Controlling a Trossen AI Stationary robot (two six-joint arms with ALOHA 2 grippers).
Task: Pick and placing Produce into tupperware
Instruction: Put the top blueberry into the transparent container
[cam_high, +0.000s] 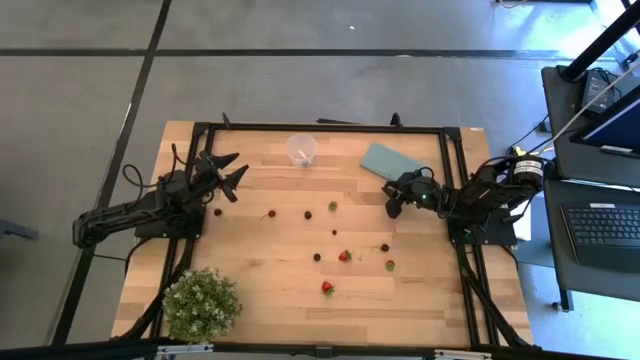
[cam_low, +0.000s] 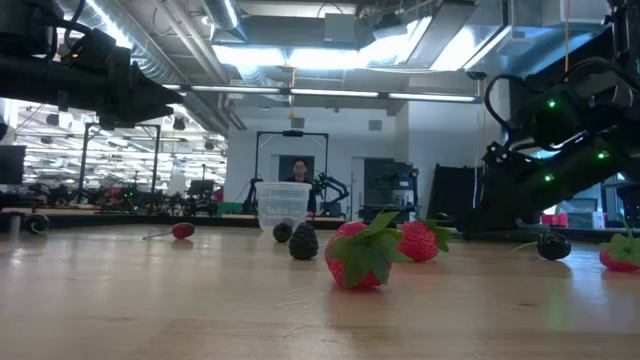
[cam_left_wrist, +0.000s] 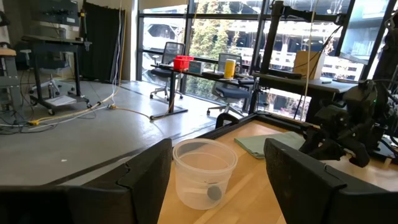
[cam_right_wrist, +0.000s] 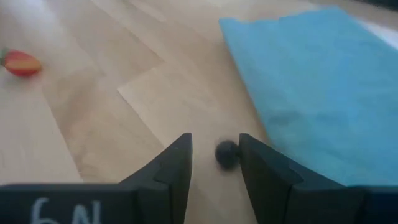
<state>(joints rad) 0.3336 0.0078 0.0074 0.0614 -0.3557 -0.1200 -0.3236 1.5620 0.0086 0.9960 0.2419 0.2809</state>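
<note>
We see the right tool (cam_right_wrist: 214, 163) narrow, low over the tabletop (cam_high: 280, 290), a dark berry (cam_right_wrist: 226, 153) between its fingers, beside the teal cloth (cam_right_wrist: 323, 87). The left tool (cam_high: 232, 172) stands wide, facing the clear cup (cam_left_wrist: 203, 171).

At the lower left in the high view: potted plant (cam_high: 202, 305). Too small there to identify, right of that plant: scattered produce (cam_high: 327, 288). Blurred between the right gripper (cam_right_wrist: 214, 155) fingers: small dark berry (cam_right_wrist: 227, 153), contact not discernible.
</note>
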